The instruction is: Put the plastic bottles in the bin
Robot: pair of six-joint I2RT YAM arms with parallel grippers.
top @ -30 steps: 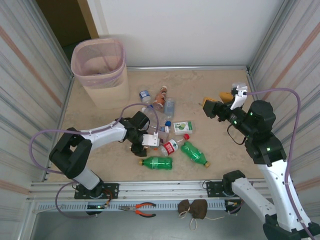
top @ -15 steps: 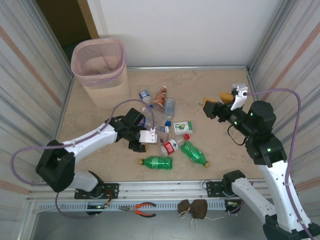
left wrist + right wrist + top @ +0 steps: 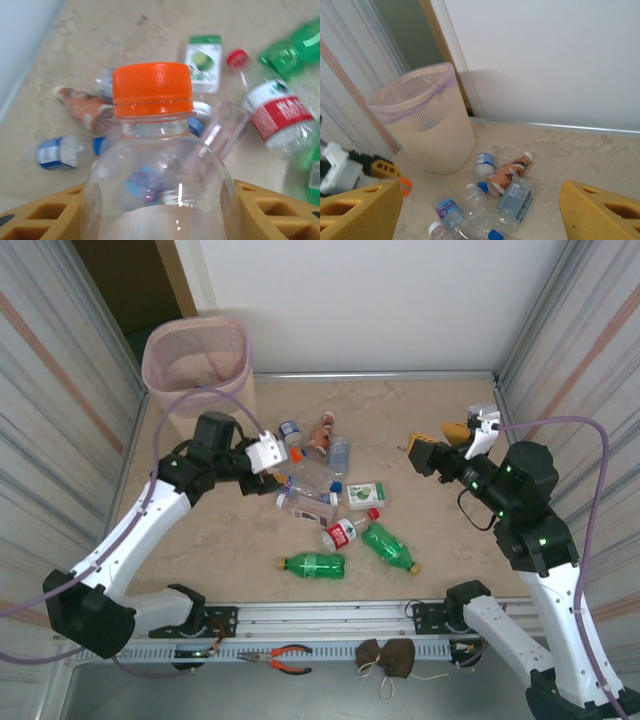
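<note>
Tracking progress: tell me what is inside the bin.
The bin shows only its pink liner on the inner walls. Its bottom is hidden by the near wall, so anything lying there cannot be seen.

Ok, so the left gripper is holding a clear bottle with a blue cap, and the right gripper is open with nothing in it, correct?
Not quite: the cap is orange, not blue, as the left wrist view shows plainly. The rest holds: the left gripper is holding a clear bottle, and the right gripper is open with nothing in it.

pliers (image 3: 280,658): on front rail | brown pouch (image 3: 388,656): right of pliers
</note>
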